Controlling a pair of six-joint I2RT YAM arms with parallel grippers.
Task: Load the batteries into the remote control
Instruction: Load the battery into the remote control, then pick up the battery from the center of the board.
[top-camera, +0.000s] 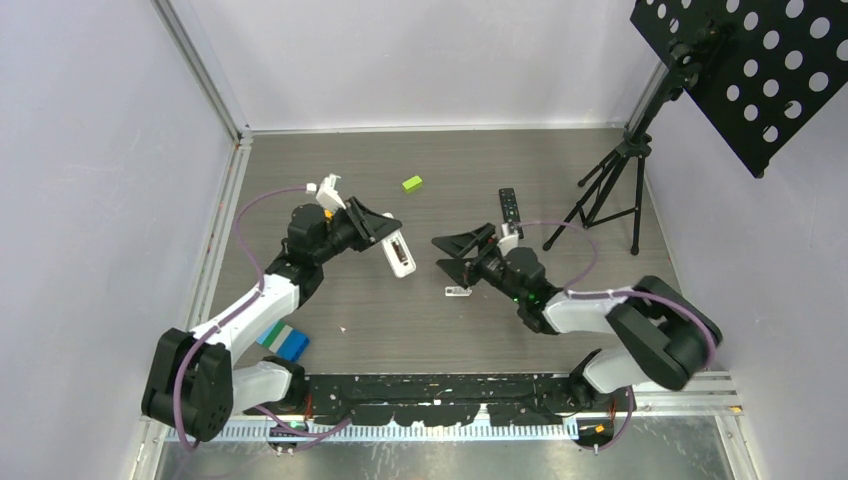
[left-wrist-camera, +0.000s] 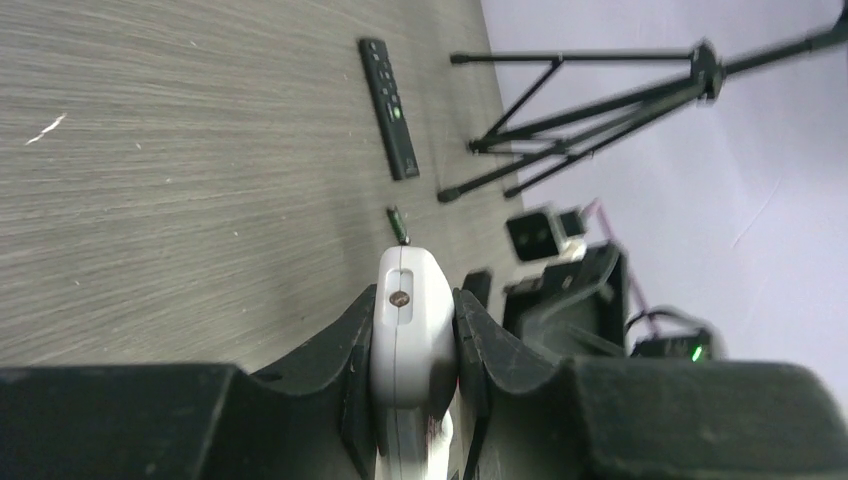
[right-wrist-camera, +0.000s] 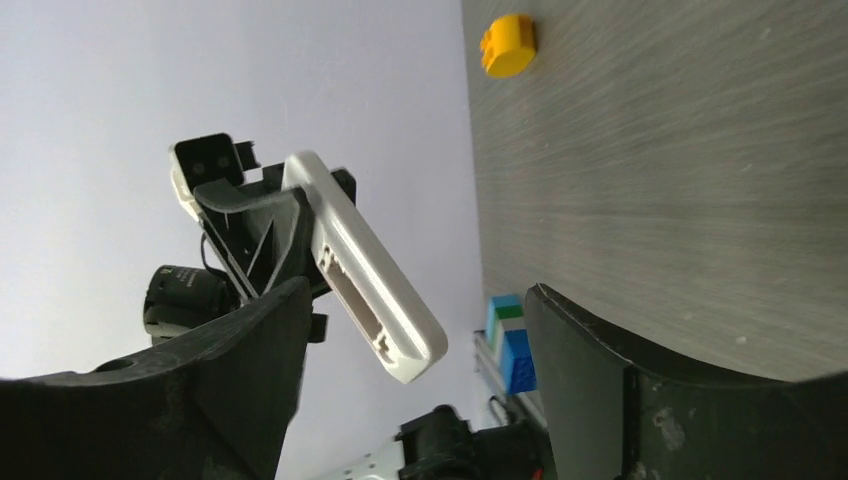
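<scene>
My left gripper (top-camera: 388, 236) is shut on a white remote (top-camera: 399, 252) and holds it above the table; the left wrist view shows the pads clamping its sides (left-wrist-camera: 415, 330). In the right wrist view the white remote (right-wrist-camera: 365, 270) shows an open, empty battery slot. My right gripper (top-camera: 450, 256) is open and empty, facing the remote's free end from the right (right-wrist-camera: 415, 300). One small dark battery (left-wrist-camera: 399, 225) lies on the table near the end of a black remote (left-wrist-camera: 390, 105). No other battery shows.
The black remote (top-camera: 510, 208) lies behind my right gripper. A small white piece (top-camera: 458, 291) lies below it. A green block (top-camera: 412, 183), a blue-green-white block (top-camera: 285, 341), a tripod (top-camera: 610, 190) and a black perforated panel (top-camera: 760, 70) stand around. White walls enclose the table.
</scene>
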